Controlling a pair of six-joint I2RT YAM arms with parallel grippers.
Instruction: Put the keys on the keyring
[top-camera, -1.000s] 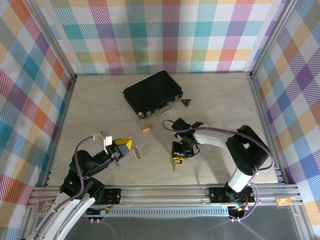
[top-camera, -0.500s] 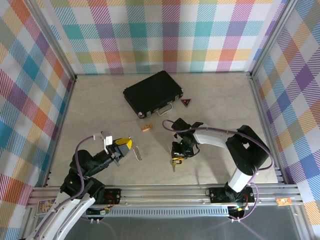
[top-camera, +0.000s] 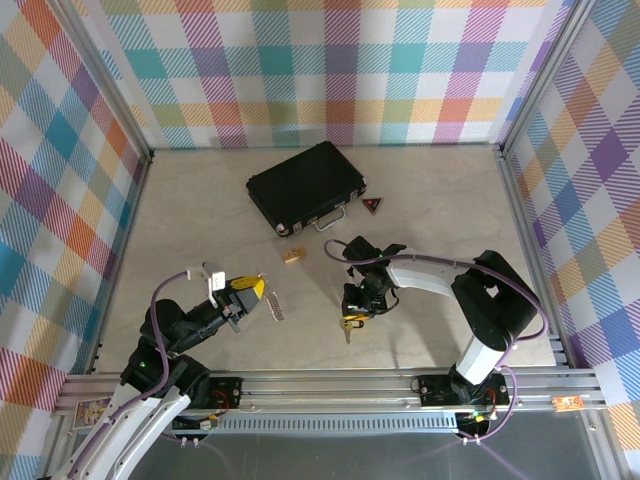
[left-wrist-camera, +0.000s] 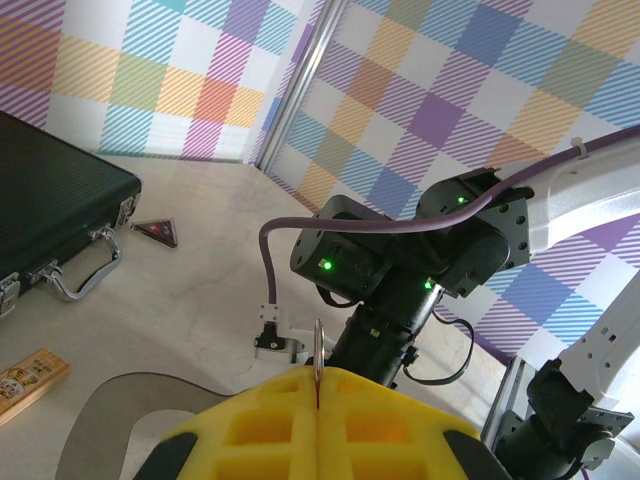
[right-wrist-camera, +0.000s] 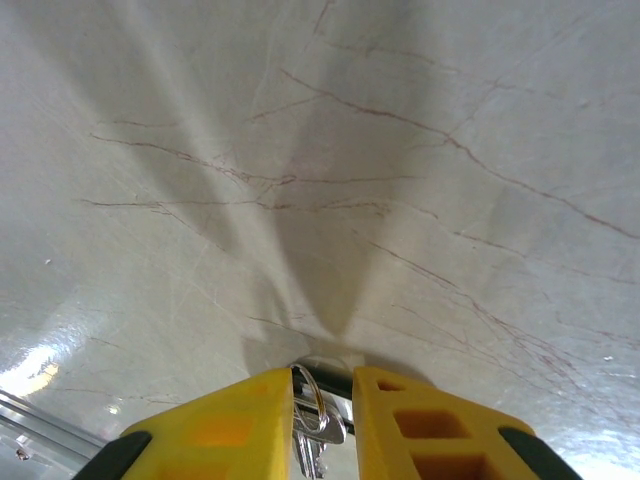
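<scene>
In the top view my left gripper hovers over the near-left table, shut on the keyring, which juts out toward the right. The left wrist view has that thin metal ring edge-on, pinched between the closed yellow pads. My right gripper points down at the table near the middle. Its yellow fingers are slightly open, closing on the keys, a silvery key with a wire loop. A key tip pokes out below the gripper.
A black case lies at the back centre, with a small red triangle to its right and a small tan block in front of it. The right arm stands close ahead of the left gripper. Metal rails edge the table.
</scene>
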